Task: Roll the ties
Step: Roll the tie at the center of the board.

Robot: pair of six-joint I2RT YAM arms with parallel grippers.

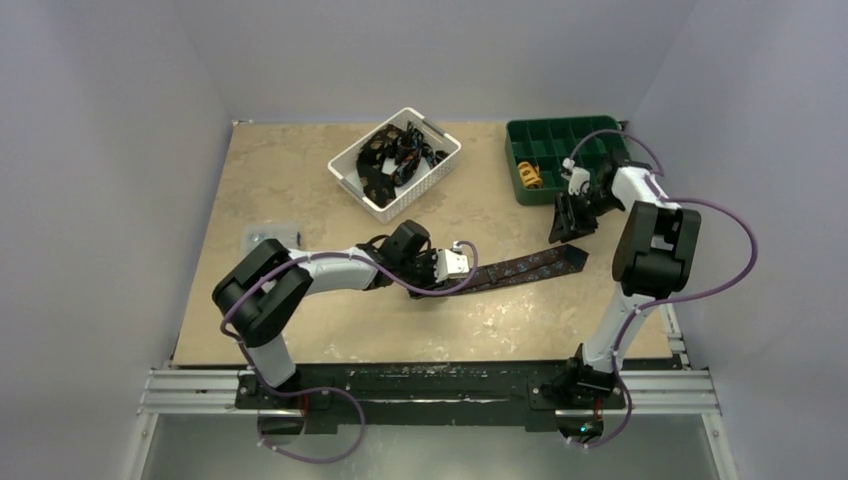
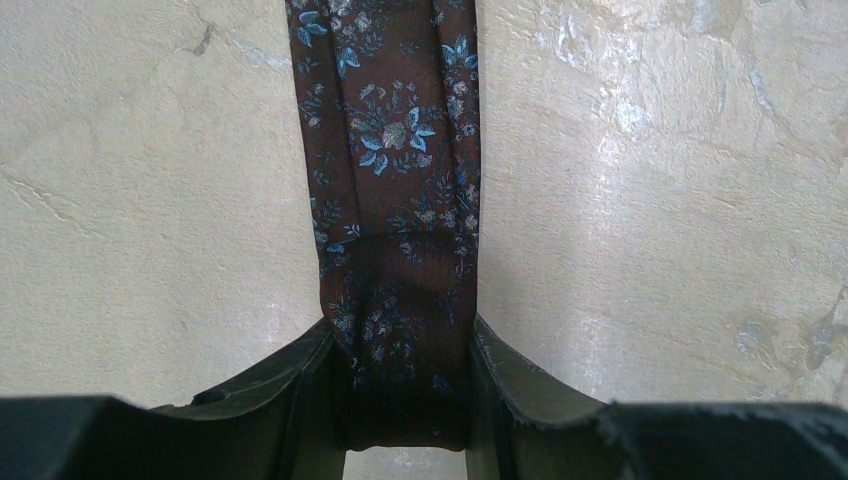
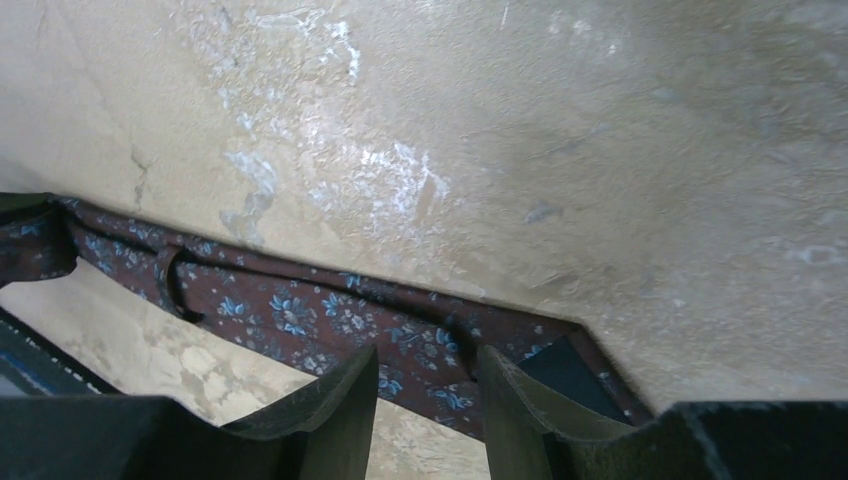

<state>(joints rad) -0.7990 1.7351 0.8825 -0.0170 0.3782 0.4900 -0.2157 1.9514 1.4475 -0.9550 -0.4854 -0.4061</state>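
Observation:
One tie (image 1: 530, 265), dark brown with small blue flowers, lies stretched across the table from the middle toward the right. My left gripper (image 1: 465, 262) is at its left end. In the left wrist view the tie (image 2: 390, 150) runs away from the left gripper (image 2: 400, 335), whose jaws are shut on its end. My right gripper (image 1: 568, 225) hovers over the tie's right, pointed end. In the right wrist view the right gripper (image 3: 428, 355) stands open with nothing between its fingers, and the tie (image 3: 290, 310) lies on the table below them. More dark ties (image 1: 392, 155) are heaped in a basket.
The white basket (image 1: 425, 183) stands at the back centre. A green compartment tray (image 1: 512, 155) at the back right holds a yellow item (image 1: 529, 176). A small grey plate (image 1: 270, 236) lies at the table's left. Grey walls close in on the table's sides.

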